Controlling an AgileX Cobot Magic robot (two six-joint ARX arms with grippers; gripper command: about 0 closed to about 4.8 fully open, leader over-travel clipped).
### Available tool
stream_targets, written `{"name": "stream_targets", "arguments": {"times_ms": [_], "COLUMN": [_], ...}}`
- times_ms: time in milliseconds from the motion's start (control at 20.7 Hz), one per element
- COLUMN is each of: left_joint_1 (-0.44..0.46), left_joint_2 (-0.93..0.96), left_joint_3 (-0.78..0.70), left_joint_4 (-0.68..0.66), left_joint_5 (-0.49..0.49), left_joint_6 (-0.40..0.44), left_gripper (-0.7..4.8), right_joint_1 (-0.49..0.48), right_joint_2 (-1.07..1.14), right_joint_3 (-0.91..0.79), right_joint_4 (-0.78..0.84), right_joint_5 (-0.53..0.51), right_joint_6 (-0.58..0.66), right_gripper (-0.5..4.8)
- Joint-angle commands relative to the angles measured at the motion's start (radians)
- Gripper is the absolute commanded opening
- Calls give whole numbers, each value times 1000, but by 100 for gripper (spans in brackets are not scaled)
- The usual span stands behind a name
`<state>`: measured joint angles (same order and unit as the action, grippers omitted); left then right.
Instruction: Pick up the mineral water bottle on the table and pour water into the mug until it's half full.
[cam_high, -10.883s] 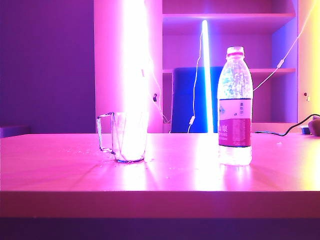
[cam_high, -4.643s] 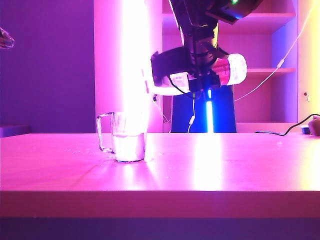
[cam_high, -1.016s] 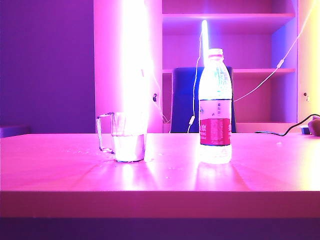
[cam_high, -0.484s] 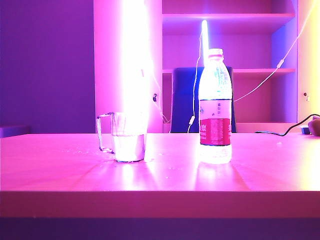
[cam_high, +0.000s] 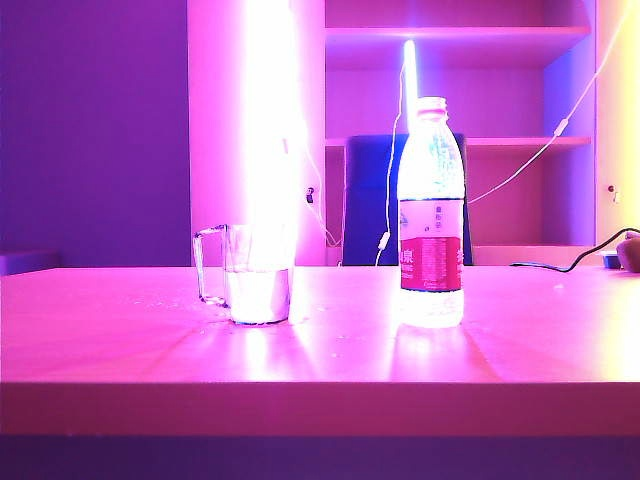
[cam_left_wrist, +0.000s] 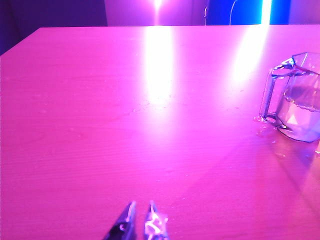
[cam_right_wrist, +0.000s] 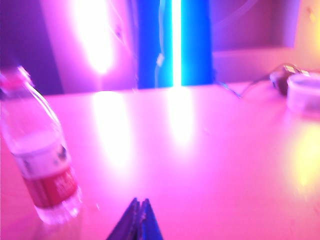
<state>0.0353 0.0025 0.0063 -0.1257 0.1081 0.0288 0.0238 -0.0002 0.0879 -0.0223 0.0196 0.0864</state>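
While both arms are staying clear, bottle (cam_high: 431, 212) and part-filled mug (cam_high: 258, 273) are standing apart on the table (cam_high: 320, 360).
Right gripper (cam_right_wrist: 138, 212) and left gripper (cam_left_wrist: 140, 216) are clenched, empty; cap looks off, so a bump is risking spillage.

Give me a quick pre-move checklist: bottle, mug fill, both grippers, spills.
1. mineral water bottle set down upright on the table, apart from the mug: ok.
2. mug upright, water reaching about halfway up: ok.
3. right gripper shut, empty, clear of the bottle: ok.
4. left gripper nearly shut, empty, well short of the mug: ok.
5. Bottle cap on or off: cannot tell.
6. Tabletop dry around the mug: not ok, small droplets by its base in the left wrist view.
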Motion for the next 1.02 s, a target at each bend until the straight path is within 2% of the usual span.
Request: {"name": "stream_targets", "arguments": {"times_ms": [48, 387, 1016], "left_joint_1": [0, 0, 0], "left_joint_2": [1, 1, 1], "left_joint_3": [3, 3, 3], "left_joint_4": [7, 7, 7], "left_joint_5": [4, 4, 4], "left_joint_6": [-2, -2, -2], "left_gripper": [28, 28, 28], "right_joint_1": [-11, -10, -9], "right_joint_2": [-2, 0, -1], "right_joint_3": [-49, -87, -87], "right_joint_4": [5, -158, -159], "right_joint_5": [8, 28, 27], "right_joint_6": [-1, -2, -2], "right_gripper": [-1, -1, -1]}}
